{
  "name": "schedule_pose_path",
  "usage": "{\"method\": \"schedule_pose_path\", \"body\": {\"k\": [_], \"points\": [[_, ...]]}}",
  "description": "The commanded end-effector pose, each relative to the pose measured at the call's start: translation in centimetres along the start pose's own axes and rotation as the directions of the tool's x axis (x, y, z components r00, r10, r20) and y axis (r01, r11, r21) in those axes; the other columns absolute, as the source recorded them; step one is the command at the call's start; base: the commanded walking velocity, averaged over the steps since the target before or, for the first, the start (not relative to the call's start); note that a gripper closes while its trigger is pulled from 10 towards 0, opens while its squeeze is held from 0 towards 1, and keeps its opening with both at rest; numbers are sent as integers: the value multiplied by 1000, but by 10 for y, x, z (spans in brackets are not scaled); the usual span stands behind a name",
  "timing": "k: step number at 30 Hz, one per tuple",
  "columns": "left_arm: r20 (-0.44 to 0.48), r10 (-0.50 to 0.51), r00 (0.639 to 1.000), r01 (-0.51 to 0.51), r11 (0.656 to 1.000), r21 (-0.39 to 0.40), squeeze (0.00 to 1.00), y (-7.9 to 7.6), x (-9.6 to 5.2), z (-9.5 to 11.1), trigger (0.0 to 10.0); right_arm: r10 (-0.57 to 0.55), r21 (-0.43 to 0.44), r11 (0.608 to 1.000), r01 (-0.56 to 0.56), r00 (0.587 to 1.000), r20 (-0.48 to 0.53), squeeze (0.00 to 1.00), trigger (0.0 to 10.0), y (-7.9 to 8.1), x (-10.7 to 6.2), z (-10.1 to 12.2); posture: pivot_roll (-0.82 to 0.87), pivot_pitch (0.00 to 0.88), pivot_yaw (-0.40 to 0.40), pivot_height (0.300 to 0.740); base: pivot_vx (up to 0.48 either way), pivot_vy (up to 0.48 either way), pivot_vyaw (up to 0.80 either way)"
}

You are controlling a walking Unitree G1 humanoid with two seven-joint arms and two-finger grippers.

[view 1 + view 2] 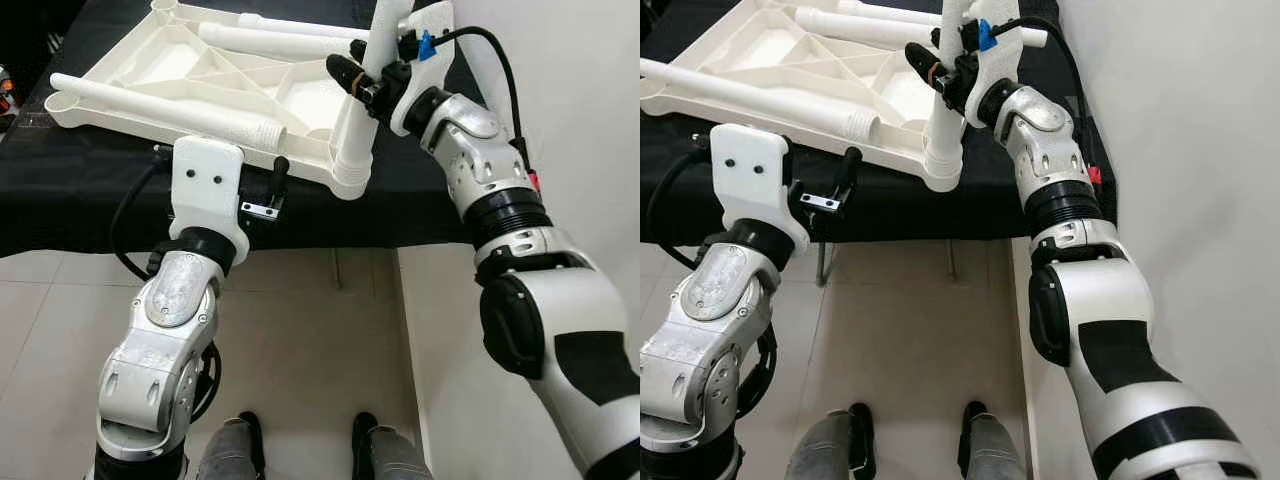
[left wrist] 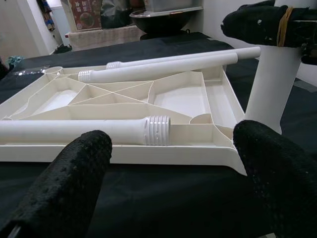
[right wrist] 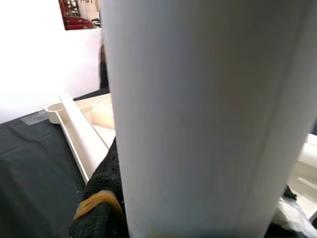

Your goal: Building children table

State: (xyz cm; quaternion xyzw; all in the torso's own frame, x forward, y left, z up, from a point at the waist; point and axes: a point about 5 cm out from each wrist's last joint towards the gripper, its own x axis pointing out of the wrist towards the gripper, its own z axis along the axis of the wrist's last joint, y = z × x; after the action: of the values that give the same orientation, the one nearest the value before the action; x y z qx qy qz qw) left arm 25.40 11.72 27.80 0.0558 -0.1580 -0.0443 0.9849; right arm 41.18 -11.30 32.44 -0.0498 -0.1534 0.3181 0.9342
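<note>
Left eye view: right claw (image 1: 362, 72) clenched around upright table leg (image 1: 362, 120) at tabletop (image 1: 170, 62) corner, left claw (image 1: 222, 182) released nearby.

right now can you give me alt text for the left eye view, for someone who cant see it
The right gripper is shut on an upright white table leg standing in the corner socket of an upturned white tabletop on a black-covered surface. Loose legs lie across the tabletop, and the left gripper hovers open at its near edge.

A white plastic ribbed tabletop (image 1: 215, 75) lies upside down on a black cloth (image 1: 80, 190). One white plastic tube leg (image 1: 362, 110) stands upright in its near right corner socket; three more white legs (image 1: 170, 110) lie across its underside.
</note>
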Motion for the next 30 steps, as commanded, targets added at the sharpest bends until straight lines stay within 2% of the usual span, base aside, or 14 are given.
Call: {"method": "schedule_pose_path", "body": {"k": [1, 4, 8, 10, 13, 16, 21, 22, 30], "points": [[19, -4, 1000, 3, 1000, 7, 0, 0, -2, 3, 10000, -8, 10, 1000, 9, 987, -158, 0, 10000, 4, -12, -44, 88, 301, -53, 740, 0, 0, 0], [15, -6, 1000, 6, 1000, 7, 0, -1, -2, 3, 10000, 23, -6, 1000, -24, 987, -160, 0, 10000, 9, -12, -47, 88, 301, -53, 740, 0, 0, 0], [7, -8, 1000, 8, 1000, -2, 0, -1, -2, 1, 10000, 13, -17, 1000, -17, 984, -175, 0, 10000, 12, -11, -50, 88, 301, -53, 740, 0, 0, 0], [-66, -113, 991, 107, 991, -86, 0, -13, -6, -8, 10000, -28, -12, 1000, 26, 982, -186, 0, 10000, 13, -8, -50, 89, 299, -53, 740, 0, 0, 0], [-95, -160, 983, 148, 981, -122, 0, -19, -9, -13, 10000, -41, -11, 999, 40, 982, -184, 0, 10000, 13, -7, -50, 89, 299, -53, 740, 0, 0, 0], [-165, -324, 932, 290, 935, -204, 0, -40, -25, -28, 10000, -48, -9, 999, 47, 984, -170, 0, 10000, 16, -4, -47, 90, 297, -52, 740, 0, 0, 0], [-178, -350, 920, 314, 928, -202, 0, -44, -30, -32, 10000, -53, 1, 999, 54, 986, -160, 0, 10000, 17, -3, -45, 90, 297, -52, 740, 0, 0, 0], [-186, -348, 919, 316, 932, -179, 0, -43, -31, -35, 10000, -62, 13, 998, 65, 987, -149, 0, 10000, 20, -2, -44, 89, 296, -55, 740, 0, 0, 0], [-179, -351, 919, 322, 931, -172, 0, -42, -31, -33, 10000, -59, 27, 998, 64, 988, -141, 0, 10000, 24, -1, -45, 91, 293, -56, 740, 0, 0, 0]]}}
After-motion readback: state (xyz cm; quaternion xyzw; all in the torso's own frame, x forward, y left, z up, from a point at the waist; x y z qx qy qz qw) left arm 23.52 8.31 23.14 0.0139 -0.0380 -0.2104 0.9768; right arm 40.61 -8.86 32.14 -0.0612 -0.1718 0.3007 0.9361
